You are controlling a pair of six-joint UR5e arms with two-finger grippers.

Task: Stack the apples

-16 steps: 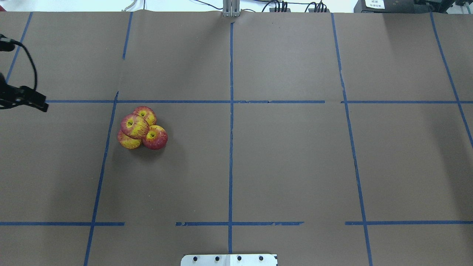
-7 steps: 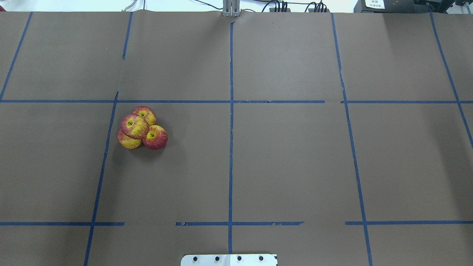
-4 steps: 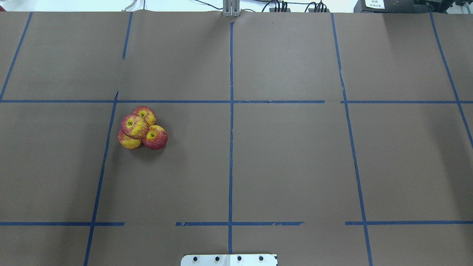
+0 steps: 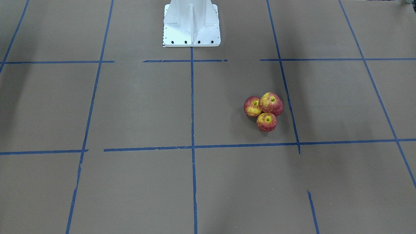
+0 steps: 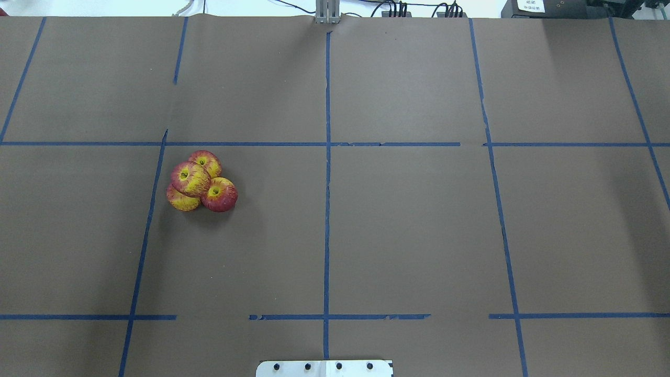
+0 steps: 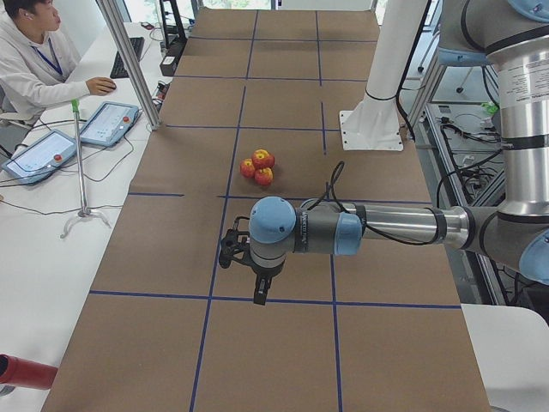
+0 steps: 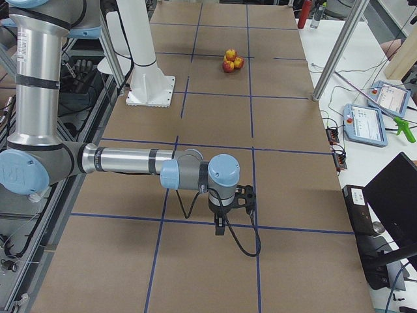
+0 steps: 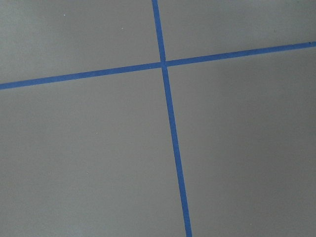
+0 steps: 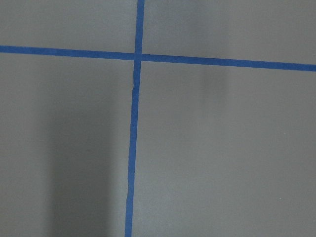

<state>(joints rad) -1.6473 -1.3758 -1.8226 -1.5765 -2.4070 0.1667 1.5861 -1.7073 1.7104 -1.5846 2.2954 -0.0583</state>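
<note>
Four red-and-yellow toy apples [image 5: 201, 180] sit in a tight pile on the brown table cover, left of centre. One apple [image 5: 189, 178] rests on top of the other three. The pile also shows in the front-facing view [image 4: 266, 110], the left view [image 6: 258, 166] and the right view [image 7: 230, 60]. My left gripper [image 6: 260, 294] hangs over the table's left end, far from the pile; I cannot tell its state. My right gripper [image 7: 220, 227] hangs over the right end; I cannot tell its state either. Both wrist views show only brown paper and blue tape.
Blue tape lines [image 5: 326, 209] grid the brown cover. The white robot base [image 4: 191, 26] stands at the table's robot side. An operator [image 6: 34, 60] sits beside the table with tablets [image 6: 107, 123], and a metal post [image 6: 129, 60] stands at that edge.
My left gripper, at the overhead view's left edge 2.2 s ago, has left that view. The apple pile has not moved.
</note>
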